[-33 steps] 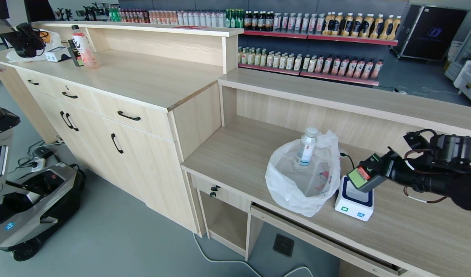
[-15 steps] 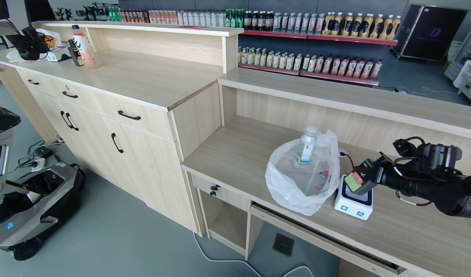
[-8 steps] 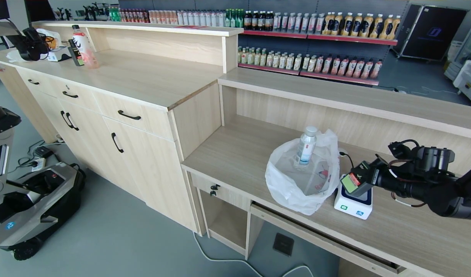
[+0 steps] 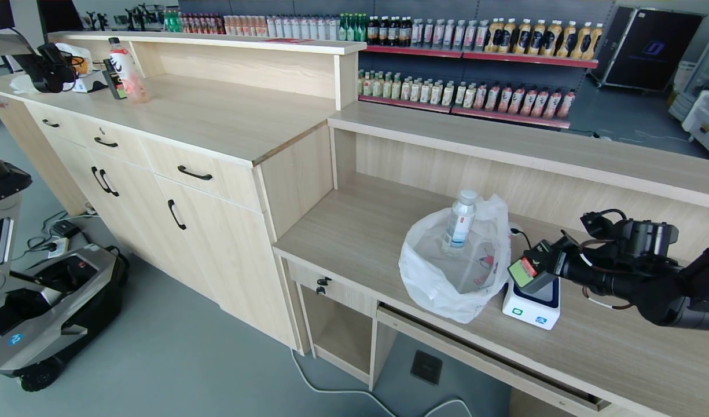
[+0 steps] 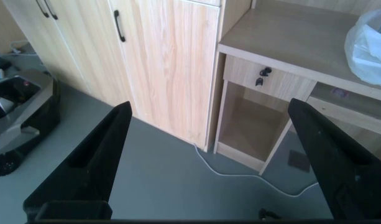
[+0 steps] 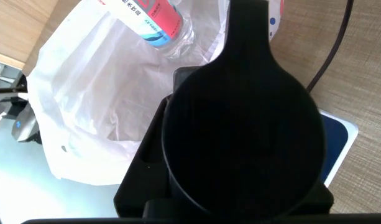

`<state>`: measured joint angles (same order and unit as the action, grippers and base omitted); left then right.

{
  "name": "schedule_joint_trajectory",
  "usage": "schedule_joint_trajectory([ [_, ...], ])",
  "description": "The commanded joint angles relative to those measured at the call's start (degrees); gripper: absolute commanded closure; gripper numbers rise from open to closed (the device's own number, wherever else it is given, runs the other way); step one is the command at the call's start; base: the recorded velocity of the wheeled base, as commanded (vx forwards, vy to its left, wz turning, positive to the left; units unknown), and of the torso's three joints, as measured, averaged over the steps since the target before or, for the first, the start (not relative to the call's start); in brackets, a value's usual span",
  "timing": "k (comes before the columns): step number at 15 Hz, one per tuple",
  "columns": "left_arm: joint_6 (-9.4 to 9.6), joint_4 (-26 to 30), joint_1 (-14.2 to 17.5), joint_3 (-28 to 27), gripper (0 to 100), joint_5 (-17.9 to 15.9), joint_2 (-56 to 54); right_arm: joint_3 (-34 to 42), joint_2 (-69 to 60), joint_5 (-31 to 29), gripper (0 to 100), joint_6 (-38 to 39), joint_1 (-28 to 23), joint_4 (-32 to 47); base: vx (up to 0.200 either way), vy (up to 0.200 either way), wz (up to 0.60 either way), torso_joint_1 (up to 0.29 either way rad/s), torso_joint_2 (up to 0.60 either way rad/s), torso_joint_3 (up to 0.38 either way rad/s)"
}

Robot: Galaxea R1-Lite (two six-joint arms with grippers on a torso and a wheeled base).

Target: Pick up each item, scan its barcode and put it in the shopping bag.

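The lower counter (image 4: 360, 231) is a pale wood desk set below a raised ledge (image 4: 504, 145). A white plastic bag (image 4: 447, 289) sits on it near the front edge, mouth open upward. A small white scanner (image 4: 531, 310) stands just beside the bag, on its right, touching the plastic. A black cable (image 4: 522, 234) runs over the wood behind the scanner. To the left stands a higher counter (image 4: 215, 116) of the same wood. At its far end a pink bottle (image 4: 125, 72) stands upright, with a dark box (image 4: 112, 81) just beside it and a white device (image 4: 88, 81) near them.
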<state>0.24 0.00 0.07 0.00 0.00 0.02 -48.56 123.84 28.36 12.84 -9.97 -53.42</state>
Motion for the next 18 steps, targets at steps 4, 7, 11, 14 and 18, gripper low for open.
schedule_joint_trajectory([
  [4,0.02,0.00,0.01,0.00,0,0.00,-0.02,-0.05,0.08,0.03,100,0.00,0.39,-0.02,0.000,0.000,0.00,0.000,0.00,0.000],
  [7,0.02,0.00,0.01,0.00,0,0.00,-0.02,-1.54,-2.03,0.03,100,-0.36,0.13,0.16,0.000,0.000,0.00,0.000,0.00,0.000],
  [11,0.02,0.00,0.01,0.00,0,0.00,-0.02,12.96,-19.78,-0.85,100,-35.95,-7.34,2.53,0.000,0.000,0.00,0.000,0.00,0.000],
  [14,0.02,0.00,0.01,0.00,0,0.00,-0.02,13.66,-28.13,-0.67,100,-52.65,-15.52,6.66,0.000,0.000,0.00,0.000,0.00,0.000],
  [18,0.02,0.00,0.01,0.00,0,0.00,-0.02,15.95,-29.45,-0.58,100,-53.44,-14.73,-0.37,0.000,0.000,0.15,0.001,0.00,0.001],
])
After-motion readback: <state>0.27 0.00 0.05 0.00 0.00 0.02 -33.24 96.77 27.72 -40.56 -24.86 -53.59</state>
